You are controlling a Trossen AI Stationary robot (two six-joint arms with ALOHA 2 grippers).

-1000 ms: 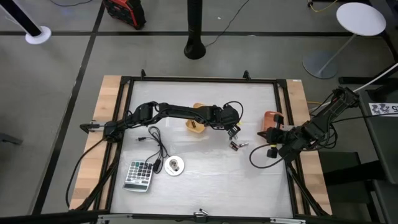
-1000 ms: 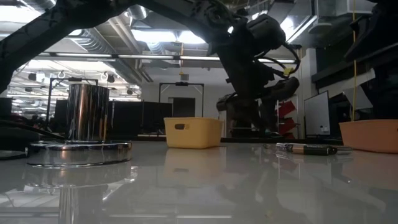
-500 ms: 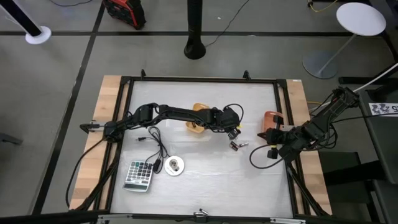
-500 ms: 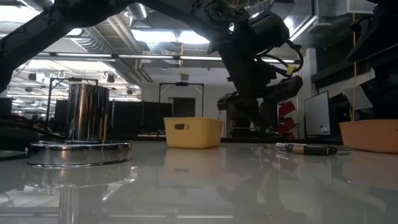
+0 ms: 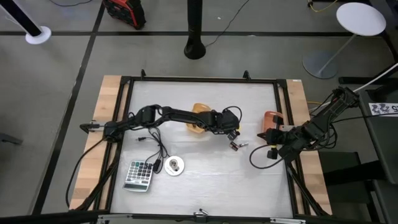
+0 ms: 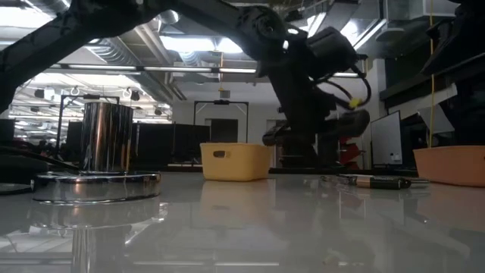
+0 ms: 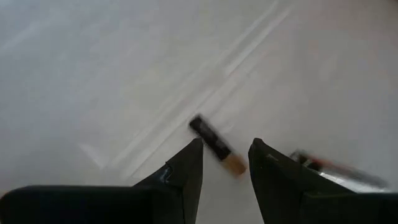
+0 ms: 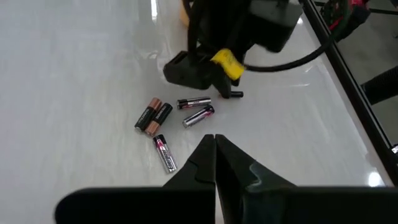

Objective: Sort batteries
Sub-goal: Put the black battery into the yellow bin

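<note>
Left gripper (image 7: 225,163), parted and empty, straddles a small battery (image 7: 216,145) lying diagonally toward the frame's upper left; right gripper (image 8: 215,149) closed

Lit evenly from overhead, with soft glare streaking the glossy white table (image 5: 205,174). Backlit in the low view, arms reduced to dark silhouettes against bright ceiling lights (image 6: 204,44). Motion-blurred and washed out in the left wrist view

Black-and-copper batteries (image 8: 152,116), silver-and-pink battery (image 8: 164,153), yellow bin (image 6: 235,161), orange bin (image 5: 272,121), glossy white table (image 5: 205,180), grey calculator (image 5: 138,175)
</note>
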